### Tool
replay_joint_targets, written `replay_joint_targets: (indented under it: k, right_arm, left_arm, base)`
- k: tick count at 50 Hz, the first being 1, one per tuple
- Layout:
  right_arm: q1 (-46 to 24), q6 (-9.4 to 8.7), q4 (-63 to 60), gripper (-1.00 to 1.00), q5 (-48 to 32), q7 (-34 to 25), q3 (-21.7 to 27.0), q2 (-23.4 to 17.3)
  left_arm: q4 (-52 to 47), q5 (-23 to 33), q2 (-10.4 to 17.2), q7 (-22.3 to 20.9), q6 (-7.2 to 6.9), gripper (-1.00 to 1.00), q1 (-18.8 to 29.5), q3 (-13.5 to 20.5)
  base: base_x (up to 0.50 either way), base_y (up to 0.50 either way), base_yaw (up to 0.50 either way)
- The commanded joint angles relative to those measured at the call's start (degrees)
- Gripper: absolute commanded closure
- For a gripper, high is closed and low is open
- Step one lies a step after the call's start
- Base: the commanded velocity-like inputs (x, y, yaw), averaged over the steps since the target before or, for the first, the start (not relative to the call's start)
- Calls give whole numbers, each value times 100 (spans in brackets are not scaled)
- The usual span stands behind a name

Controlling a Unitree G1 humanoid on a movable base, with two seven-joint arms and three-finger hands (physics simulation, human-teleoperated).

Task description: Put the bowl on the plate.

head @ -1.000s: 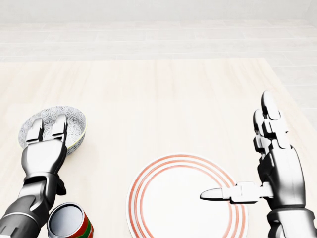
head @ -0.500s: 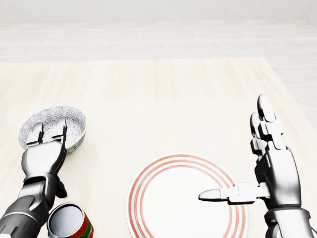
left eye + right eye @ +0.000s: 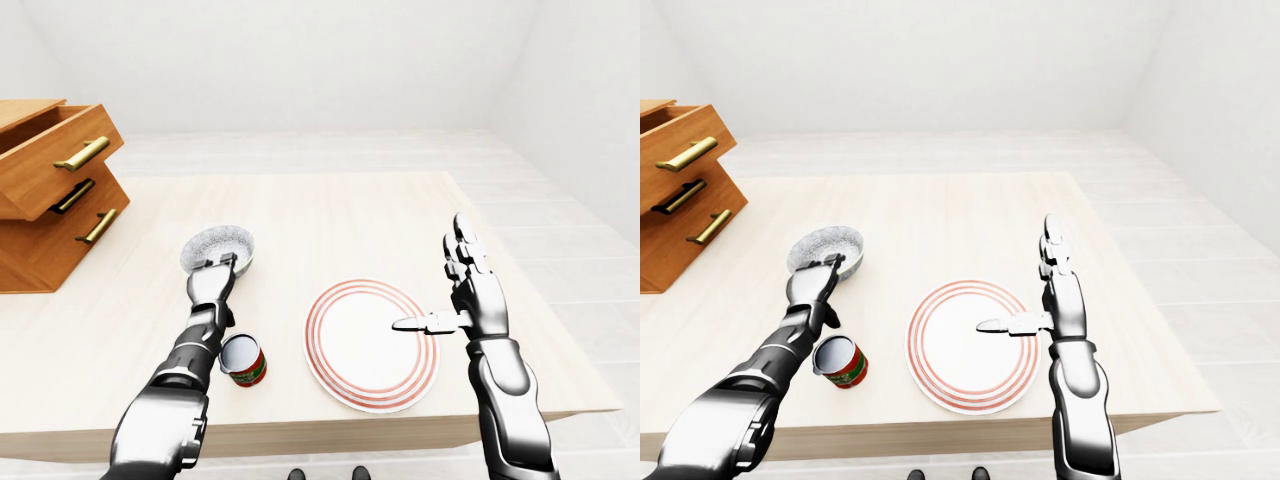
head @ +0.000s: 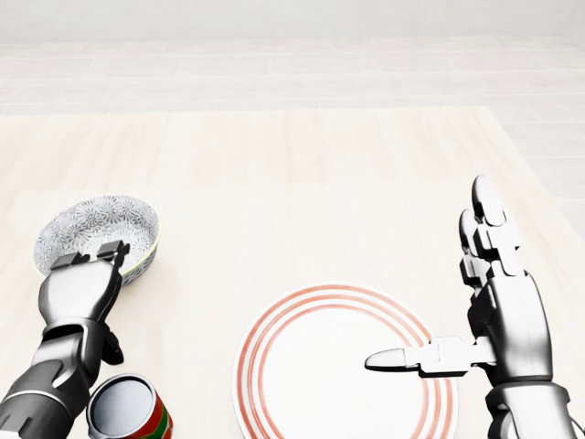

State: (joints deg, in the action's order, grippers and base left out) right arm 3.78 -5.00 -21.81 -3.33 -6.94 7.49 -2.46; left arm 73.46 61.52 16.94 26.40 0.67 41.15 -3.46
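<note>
Fingertips (image 4: 91,259) of left hand (image 4: 80,293): bent down over the near rim of the bowl (image 4: 96,224), hooked at the rim's lower edge in the head view. Thumb is hidden under the palm, so whether the rim is actually pinched cannot be told. Left forearm runs down to the view's bottom-left corner.

Fingers (image 4: 484,206) of right hand (image 4: 507,311): straight, side by side, pointing toward the top of the view. Thumb is stuck out sideways to the left, well apart from them; the hand holds nothing. The thumb tip lies over the right part of the plate (image 4: 311,366).

Bowl: grey-white patterned inside, pale yellowish outer rim, upright on the table (image 4: 302,165), at the left, apart from the plate.

Plate: white, concentric red rings round the rim, flat on the table near its lower edge.

Can (image 4: 128,412): open top, red and green label, no lettering readable, just below the left wrist, between bowl and table edge.

Left-eye view: wooden drawer unit (image 3: 45,190) at far left on the table, brass handles, top drawer pulled out.
</note>
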Motion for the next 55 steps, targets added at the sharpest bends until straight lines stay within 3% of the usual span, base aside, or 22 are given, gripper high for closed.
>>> replay_joint_targets:
  k: [1,9,17,18,19,20,28,29,55]
  right_arm:
    - [-8,0,49,-100,2,8,1,1]
    - [4,0,86,-100,-14,3,-11,-4]
    - [-12,0,119,-100,-2,5,-3,-5]
    - [-11,0,122,-100,-5,6,-4,-7]
    - [-11,0,122,-100,-4,6,-4,-7]
    - [-12,0,125,-100,-7,6,-4,-9]
    - [-2,0,64,-100,-8,-3,-9,-12]
    - [-9,0,92,-100,-14,-3,-10,-15]
    - [59,0,-198,-100,-25,-32,16,5]
  left_arm:
    - [64,75,9,15,-43,-51,-70,-68]
    - [68,77,7,39,-47,-49,-67,-67]
    - [52,74,15,24,-62,-15,-44,-61]
    - [50,68,17,17,-59,32,-38,-56]
    - [50,68,16,18,-60,32,-39,-56]
    - [44,69,20,21,-60,58,-39,-57]
    - [3,56,36,0,-56,73,-37,-49]
    - [-10,53,40,-5,-49,100,-48,-49]
    - [-353,27,192,-100,13,100,-75,15]
  base:
    - [0,0,0]
    - [0,0,0]
    - [0,0,0]
    - [0,0,0]
    - [0,0,0]
    - [0,0,0]
    - [0,0,0]
    - [0,0,0]
    - [0,0,0]
